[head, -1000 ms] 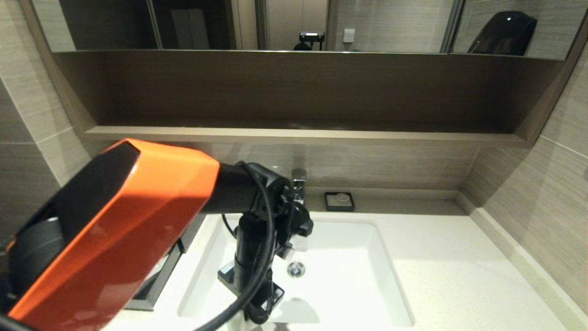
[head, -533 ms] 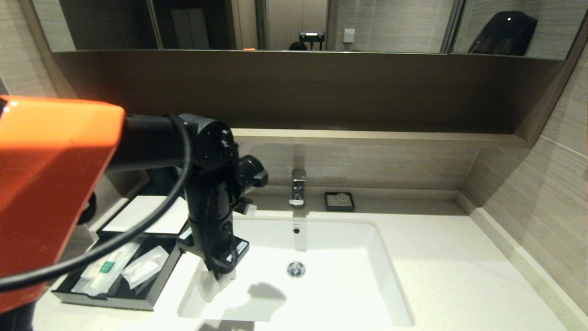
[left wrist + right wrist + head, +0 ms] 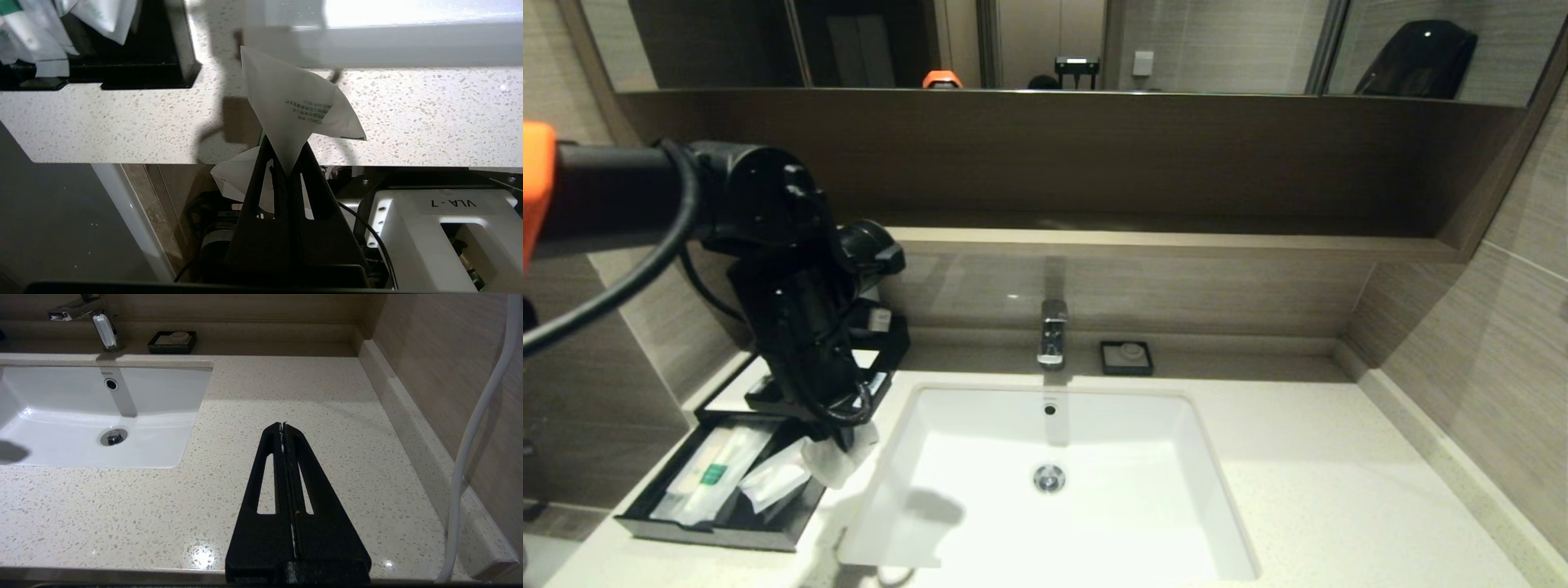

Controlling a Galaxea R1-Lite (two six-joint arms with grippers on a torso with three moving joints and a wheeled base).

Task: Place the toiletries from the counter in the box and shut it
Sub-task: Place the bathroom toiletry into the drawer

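My left gripper (image 3: 843, 437) is shut on a white toiletry packet (image 3: 836, 464) that hangs over the counter (image 3: 1307, 457), between the sink (image 3: 1152, 523) and the box (image 3: 737, 390). In the left wrist view the packet (image 3: 294, 102) sticks out folded from the closed fingertips (image 3: 286, 161), with the drawer's corner (image 3: 171, 61) just beyond it. The black drawer (image 3: 719, 531) stands pulled out and holds a teal-labelled packet (image 3: 712, 475) and a white one (image 3: 776, 483). My right gripper (image 3: 282, 426) is shut and empty, well above the counter right of the sink.
A chrome faucet (image 3: 1052, 333) and a small black soap dish (image 3: 1126, 358) stand behind the sink. A brown wooden shelf (image 3: 1143, 241) runs above them. Tiled walls close in the counter on both sides.
My left arm has swung left and back from over the sink to the drawer's right edge, carrying the packet. The open drawer, mostly hidden at first, soon came into view.
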